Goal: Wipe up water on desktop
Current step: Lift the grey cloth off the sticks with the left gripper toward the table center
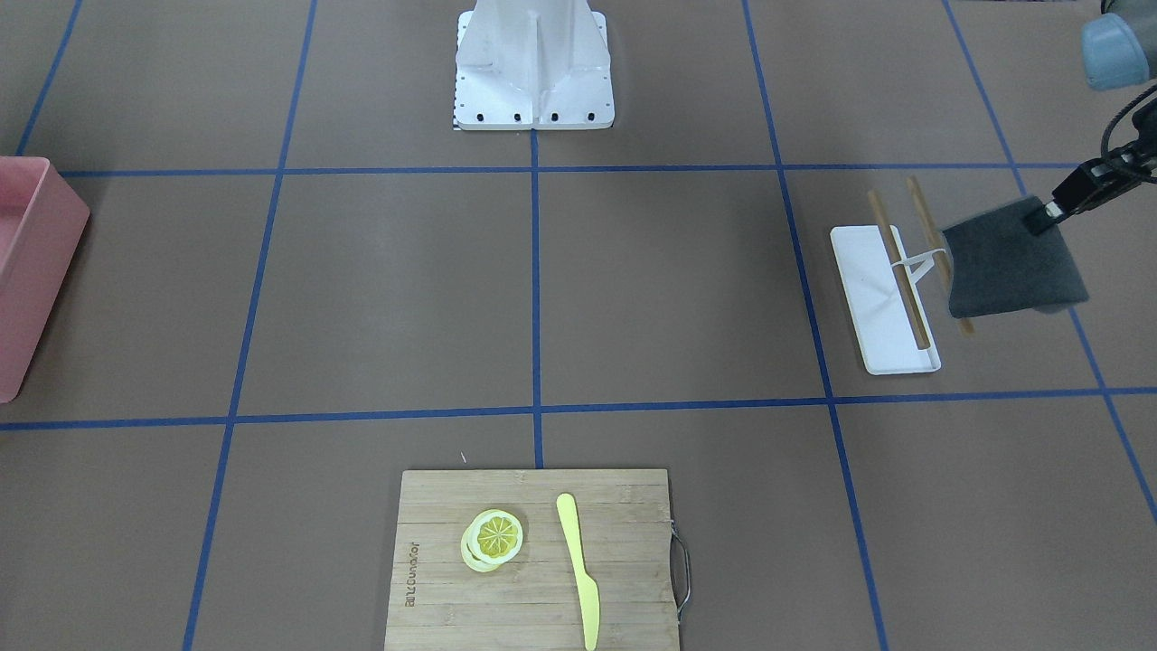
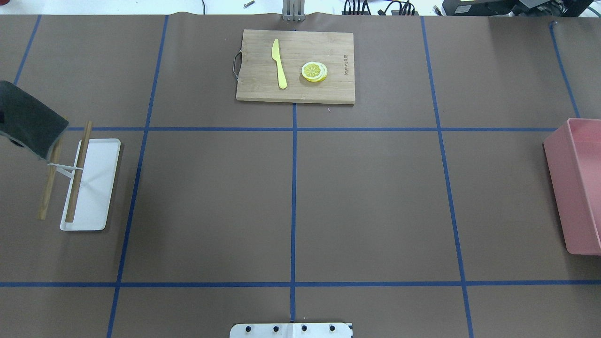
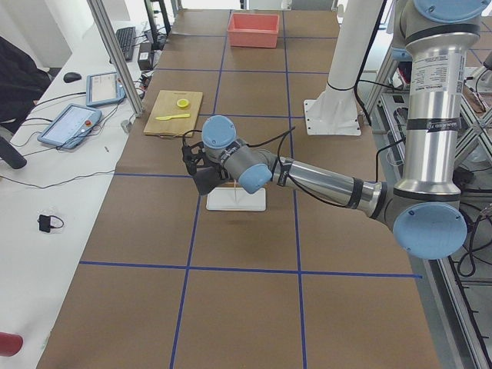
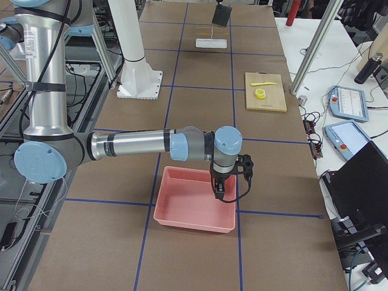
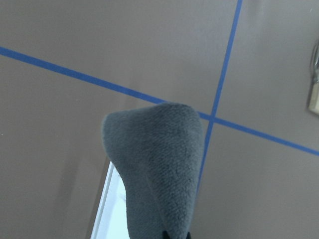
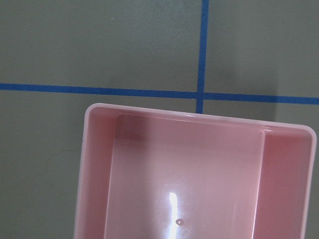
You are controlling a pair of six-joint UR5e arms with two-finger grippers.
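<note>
Over the desktop (image 1: 407,289), left fingers (image 1: 1056,204) clamp a grey cloth (image 1: 1012,262); right fingers' (image 4: 219,187) spread unclear.

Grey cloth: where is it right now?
The grey cloth hangs at the front-facing view's right edge, pinched at a corner by the left pincer, clear of the desktop beside the white tray with two wooden rods.

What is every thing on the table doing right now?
grey cloth: hanging in the air above the desktop, held by one corner.
left end effector: shut on the grey cloth.
right end effector: above the pink bin; open or shut unclear.
pink bin: looks empty.
towel rack: upright.
knife: flat on the cutting board.
lemon slices: stacked beside the knife.
desktop: no water visible.
</note>
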